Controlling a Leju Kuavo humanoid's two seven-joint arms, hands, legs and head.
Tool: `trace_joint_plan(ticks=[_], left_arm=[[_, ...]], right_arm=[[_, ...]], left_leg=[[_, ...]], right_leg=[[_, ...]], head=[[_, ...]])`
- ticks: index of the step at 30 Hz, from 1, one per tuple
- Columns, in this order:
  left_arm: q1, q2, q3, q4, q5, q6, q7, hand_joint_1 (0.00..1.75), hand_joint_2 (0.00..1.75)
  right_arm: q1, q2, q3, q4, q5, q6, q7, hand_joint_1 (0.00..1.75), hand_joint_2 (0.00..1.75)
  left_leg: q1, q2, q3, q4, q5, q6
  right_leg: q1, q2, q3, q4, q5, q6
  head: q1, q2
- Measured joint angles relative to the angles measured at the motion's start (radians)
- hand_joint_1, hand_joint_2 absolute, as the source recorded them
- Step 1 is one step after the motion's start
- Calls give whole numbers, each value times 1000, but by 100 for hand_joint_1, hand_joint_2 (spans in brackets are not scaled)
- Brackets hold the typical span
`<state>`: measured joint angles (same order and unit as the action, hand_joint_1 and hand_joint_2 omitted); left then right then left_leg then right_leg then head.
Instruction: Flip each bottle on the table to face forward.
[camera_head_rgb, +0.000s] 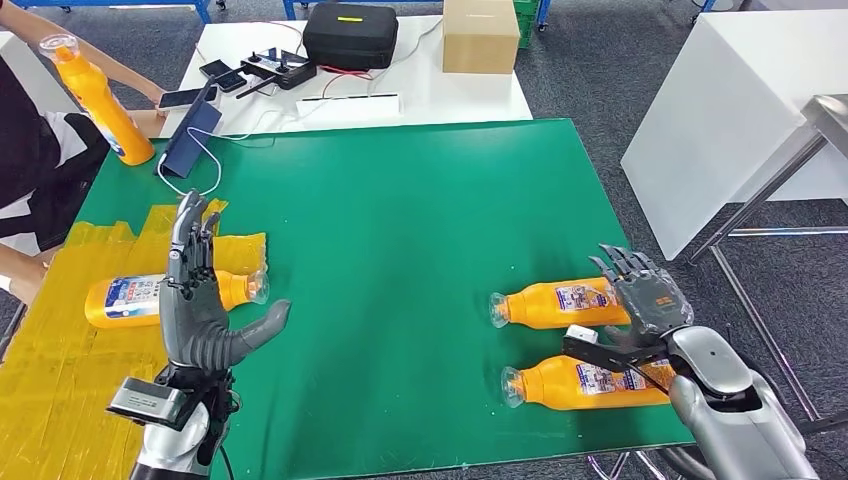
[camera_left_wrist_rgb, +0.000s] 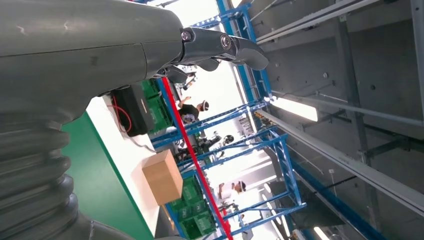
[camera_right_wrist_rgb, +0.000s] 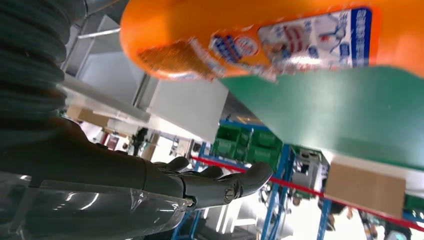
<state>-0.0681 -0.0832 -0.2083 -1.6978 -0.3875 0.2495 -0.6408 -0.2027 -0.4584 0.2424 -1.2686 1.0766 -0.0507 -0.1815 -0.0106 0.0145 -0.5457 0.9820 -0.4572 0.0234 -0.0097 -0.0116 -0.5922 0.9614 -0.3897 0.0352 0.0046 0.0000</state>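
Note:
Three orange bottles lie on their sides on the green table (camera_head_rgb: 400, 210). One bottle (camera_head_rgb: 130, 298) rests at the left on yellow tape, partly behind my left hand (camera_head_rgb: 200, 310). That hand is raised above the table, fingers straight up, thumb out, holding nothing. Two bottles lie at the right: a farther bottle (camera_head_rgb: 555, 304) and a nearer bottle (camera_head_rgb: 575, 384), caps pointing left. My right hand (camera_head_rgb: 645, 300) hovers open over their base ends, fingers spread, gripping nothing. The right wrist view shows a bottle (camera_right_wrist_rgb: 260, 35) close by and that hand's fingers (camera_right_wrist_rgb: 220, 182) extended.
A person at the far left is beside an upright orange bottle (camera_head_rgb: 100, 100) near the table corner. A white table behind carries a black case (camera_head_rgb: 350, 35), a cardboard box (camera_head_rgb: 480, 35), phones and cables. A white bench (camera_head_rgb: 730, 110) stands to the right.

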Motion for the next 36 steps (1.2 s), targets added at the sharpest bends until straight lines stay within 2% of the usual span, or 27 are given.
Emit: trace_joint_plan(ticks=[4, 10, 12, 14, 15, 19, 23, 26, 36], left_arm=[[-9, 0, 0, 13, 10, -3, 2, 0, 175], [-12, -1, 0, 31, 22, -5, 2, 0, 175], [-14, -1, 0, 37, 28, -8, 4, 0, 175], [-20, -2, -1, 45, 35, -12, 5, 0, 175], [-24, -2, -2, 51, 39, -13, 5, 0, 175], [-39, -5, -8, 75, 52, -14, 5, 0, 175], [-43, -6, -13, 89, 55, -12, 5, 0, 175], [-42, -8, -13, 91, 55, -7, 4, 0, 175], [-37, -9, -13, 91, 55, -10, 5, 0, 175]], right_arm=[[-58, 21, 25, 121, 1, 18, 22, 0, 175], [-118, 24, 43, 262, -7, 51, 63, 3, 175], [-143, 23, 46, 304, -18, 80, 97, 75, 175], [-177, 19, 48, 362, -32, 121, 119, 158, 175], [-195, 15, 48, 395, -41, 138, 120, 168, 175], [-245, 5, 49, 495, -78, 154, 87, 173, 175], [-262, 7, 49, 536, -90, 110, 73, 175, 175], [-263, 20, 49, 540, -86, 53, 75, 175, 175], [-233, 60, 67, 483, -19, -22, 69, 175, 175]], left_leg=[[0, 0, 0, 0, 0, 0], [0, 0, 0, 0, 0, 0], [0, 0, 0, 0, 0, 0], [0, 0, 2, 0, 0, 0], [0, 0, 2, 0, 0, 0], [-1, 0, 5, 0, 0, 0], [-1, 0, 7, 0, 0, 1], [-1, 0, 7, 0, 0, 1], [0, 0, 7, 0, 0, 0]], right_leg=[[0, 0, 0, 0, 0, 0], [0, 0, 0, 0, 0, 0], [0, 0, 0, 0, 0, 0], [0, 0, 1, 0, 0, 0], [0, 0, 2, 0, 0, 0], [0, 0, 5, 0, 1, 1], [-1, 0, 7, 0, 1, 1], [-1, 0, 7, 0, 1, 2], [0, 0, 7, 0, 1, 2]], head=[[0, 0], [0, 0], [0, 0], [0, 0], [0, 0], [0, 0], [0, 0], [0, 0], [0, 0]])
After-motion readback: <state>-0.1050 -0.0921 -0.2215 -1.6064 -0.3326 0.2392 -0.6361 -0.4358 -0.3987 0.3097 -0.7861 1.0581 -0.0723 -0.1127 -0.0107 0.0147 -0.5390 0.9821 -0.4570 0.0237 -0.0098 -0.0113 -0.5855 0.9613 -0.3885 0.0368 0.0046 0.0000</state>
